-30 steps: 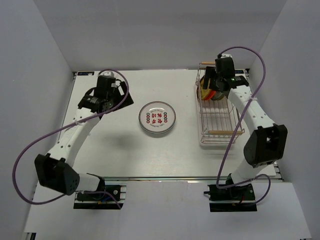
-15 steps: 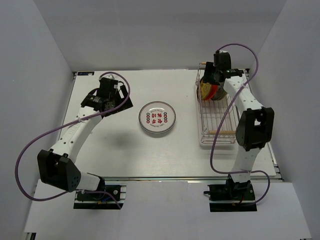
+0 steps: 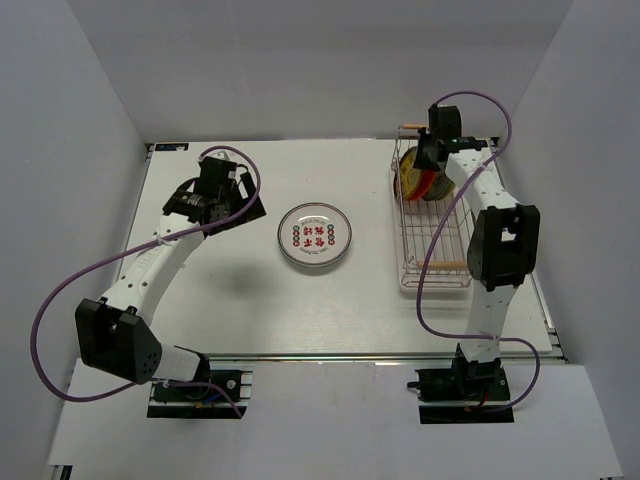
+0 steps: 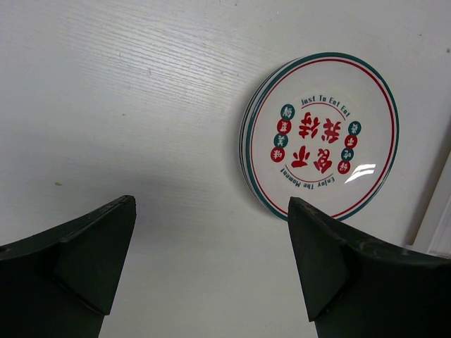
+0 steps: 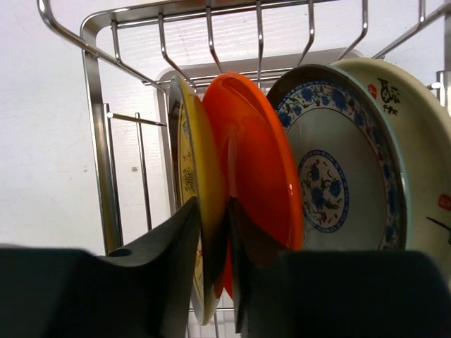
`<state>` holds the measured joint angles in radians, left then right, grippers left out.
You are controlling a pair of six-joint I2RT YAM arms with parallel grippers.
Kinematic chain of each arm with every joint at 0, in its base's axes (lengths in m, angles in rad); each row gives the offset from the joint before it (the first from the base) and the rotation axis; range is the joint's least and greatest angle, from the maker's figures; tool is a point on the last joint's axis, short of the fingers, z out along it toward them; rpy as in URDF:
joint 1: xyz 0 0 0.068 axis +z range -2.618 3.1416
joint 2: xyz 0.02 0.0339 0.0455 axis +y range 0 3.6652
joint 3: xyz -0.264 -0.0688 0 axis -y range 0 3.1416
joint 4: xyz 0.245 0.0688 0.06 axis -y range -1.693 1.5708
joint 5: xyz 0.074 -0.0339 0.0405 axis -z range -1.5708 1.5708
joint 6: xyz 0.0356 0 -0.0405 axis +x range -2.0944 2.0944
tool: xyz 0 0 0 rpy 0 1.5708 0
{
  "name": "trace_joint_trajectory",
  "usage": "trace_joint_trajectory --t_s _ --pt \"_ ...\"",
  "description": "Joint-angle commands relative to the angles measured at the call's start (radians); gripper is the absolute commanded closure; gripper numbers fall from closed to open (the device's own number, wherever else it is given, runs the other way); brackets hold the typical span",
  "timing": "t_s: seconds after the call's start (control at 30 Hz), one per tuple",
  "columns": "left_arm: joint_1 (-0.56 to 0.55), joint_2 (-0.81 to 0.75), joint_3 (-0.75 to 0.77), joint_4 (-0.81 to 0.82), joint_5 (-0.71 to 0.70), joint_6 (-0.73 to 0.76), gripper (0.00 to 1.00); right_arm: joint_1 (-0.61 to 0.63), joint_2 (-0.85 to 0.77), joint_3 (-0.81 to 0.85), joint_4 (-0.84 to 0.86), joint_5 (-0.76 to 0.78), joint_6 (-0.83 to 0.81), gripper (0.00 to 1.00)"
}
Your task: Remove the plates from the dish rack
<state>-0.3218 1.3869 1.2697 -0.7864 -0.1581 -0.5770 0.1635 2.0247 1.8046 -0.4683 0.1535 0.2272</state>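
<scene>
Fingers of our right gripper [image 5: 213,208] pinch the upright tan-yellow patterned plate [image 5: 189,141] by its rim at the far end of the silver wire dish rack [image 5: 94,105] to lift it out, while our left gripper [image 4: 211,203] hangs wide open near the white red-motif plate [image 4: 320,134].

Lower rim of the tan-yellow patterned plate [image 5: 203,141]: visible between the fingers of the right gripper [image 5: 213,211]. Cream lettered round plate [image 5: 431,155], right of the claw: cut off at the frame edge.
</scene>
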Motion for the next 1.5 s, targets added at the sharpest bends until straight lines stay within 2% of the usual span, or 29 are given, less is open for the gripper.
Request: trace_joint_trajectory --t_s 0.0,0.23,0.33,0.5,0.67,0.7,0.77,0.8,1.0,1.1,1.2,1.33,1.43,1.47 --pt "0.003 -0.008 -0.001 0.001 -0.017 -0.003 0.02 -0.002 0.008 0.059 0.030 0.003 0.003 0.73" --pt "0.003 -0.025 -0.006 0.007 -0.017 -0.003 0.02 -0.004 -0.036 0.094 -0.003 0.079 -0.020 0.97" --pt "0.003 -0.029 0.006 0.009 -0.005 -0.003 0.02 -0.002 -0.086 0.111 -0.015 0.106 -0.049 1.00" --pt "0.003 -0.051 0.007 0.044 0.052 0.000 0.02 -0.002 -0.214 0.110 -0.023 0.115 -0.075 1.00" --pt "0.003 -0.055 0.003 0.102 0.156 0.035 0.02 0.002 -0.416 -0.022 0.016 0.074 -0.072 1.00" --pt "0.003 -0.058 0.002 0.113 0.243 0.052 0.02 0.004 -0.446 -0.048 0.028 0.046 -0.063 1.00" --pt "0.003 -0.057 -0.006 0.151 0.297 0.062 0.02 0.005 -0.519 -0.132 0.042 -0.078 -0.026 0.99" --pt "0.003 -0.058 -0.009 0.174 0.336 0.063 0.02 0.002 -0.538 -0.161 0.060 -0.214 -0.016 0.99" --pt "-0.008 -0.057 -0.015 0.283 0.501 0.091 0.02 0.043 -0.623 -0.391 0.141 -0.659 0.090 1.00" --pt "-0.008 -0.048 -0.035 0.361 0.639 0.103 0.02 0.079 -0.649 -0.514 0.249 -0.799 0.156 1.00" --pt "-0.017 -0.040 -0.071 0.467 0.759 0.103 0.02 0.120 -0.655 -0.589 0.338 -0.873 0.219 1.00" --pt "-0.017 -0.011 -0.090 0.498 0.801 0.083 0.02 0.182 -0.629 -0.619 0.436 -0.983 0.267 1.00" --pt "-0.017 0.032 -0.073 0.475 0.821 0.097 0.02 0.221 -0.613 -0.620 0.456 -0.983 0.277 1.00" --pt "-0.017 0.040 -0.075 0.475 0.825 0.095 0.05 0.228 -0.609 -0.620 0.456 -0.983 0.281 1.00"
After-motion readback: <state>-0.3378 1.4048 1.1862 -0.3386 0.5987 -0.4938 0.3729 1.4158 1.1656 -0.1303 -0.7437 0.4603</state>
